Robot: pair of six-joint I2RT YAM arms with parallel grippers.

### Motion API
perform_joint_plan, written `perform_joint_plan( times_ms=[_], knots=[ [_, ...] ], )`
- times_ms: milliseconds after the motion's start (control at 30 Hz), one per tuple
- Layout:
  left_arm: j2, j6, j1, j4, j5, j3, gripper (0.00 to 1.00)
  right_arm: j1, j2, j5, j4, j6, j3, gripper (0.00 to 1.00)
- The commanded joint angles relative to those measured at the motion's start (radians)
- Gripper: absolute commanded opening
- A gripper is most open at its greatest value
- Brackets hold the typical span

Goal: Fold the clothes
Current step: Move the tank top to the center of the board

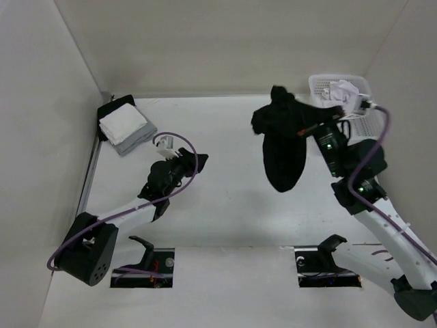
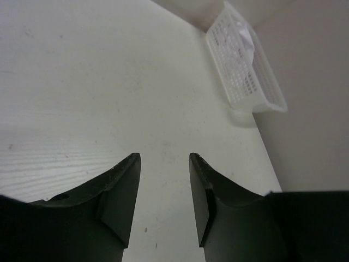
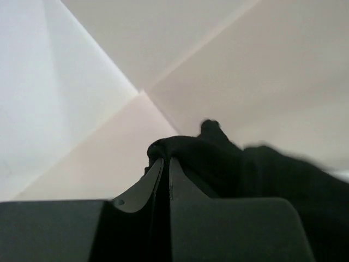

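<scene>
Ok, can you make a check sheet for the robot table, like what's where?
Surface: white table, a few small specks.
Job's things: black top, bunched and unfolded, hanging from the right gripper.
Clutter: cloth stack in the far left corner; basket in the far right corner, with a white garment in it.
Grippers: left gripper open, holding nothing; right gripper pinched on the top.
Cables: purple cable on the left arm; second cable on the right arm.
Surroundings: plain white walls.
</scene>
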Motion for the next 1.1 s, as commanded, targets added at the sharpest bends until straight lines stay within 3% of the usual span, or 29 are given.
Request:
perform_joint_plan(
  times_ms=[0,67,167,267,367,500,567,633,700,800,1067],
  knots=[
    [-0.062,-0.033,0.055,-0.027,-0.005,-0.027,0.39,0.057,0.131,0.021,0.056,0.131,-0.194,0.06],
    [-0.068,-0.038,0.075,-0.047,-0.005,-0.031,0.39,0.077,0.228,0.015,0.108,0.191,-0.261,0.09],
    [-0.068,-0.046,0.103,-0.084,0.004,-0.033,0.39,0.082,0.392,-0.016,0.148,0.183,-0.275,0.36],
    [-0.079,-0.046,0.103,-0.123,-0.005,-0.045,0.39,0.076,0.397,0.009,0.115,0.147,-0.289,0.49],
    [-0.099,-0.034,0.096,-0.152,-0.029,-0.065,0.39,0.082,0.35,0.061,0.079,0.09,-0.329,0.47],
    [-0.1,-0.001,0.073,-0.204,-0.081,-0.071,0.35,0.147,0.325,0.09,-0.089,0.05,-0.368,0.14],
    [-0.081,0.003,0.053,-0.233,-0.109,-0.053,0.31,0.186,0.33,0.11,-0.166,0.056,-0.378,0.12],
    [-0.059,0.011,0.027,-0.267,-0.123,-0.028,0.3,0.239,0.348,0.145,-0.243,0.057,-0.388,0.19],
    [-0.021,0.026,-0.01,-0.287,-0.147,-0.001,0.33,0.296,0.363,0.182,-0.274,0.077,-0.404,0.34],
    [0.064,0.039,-0.049,-0.317,-0.187,0.048,0.36,0.371,0.406,0.188,-0.294,0.088,-0.408,0.46],
    [0.218,0.048,-0.072,-0.319,-0.232,0.134,0.46,0.479,0.543,0.164,-0.301,0.123,-0.364,0.58]
  ],
)
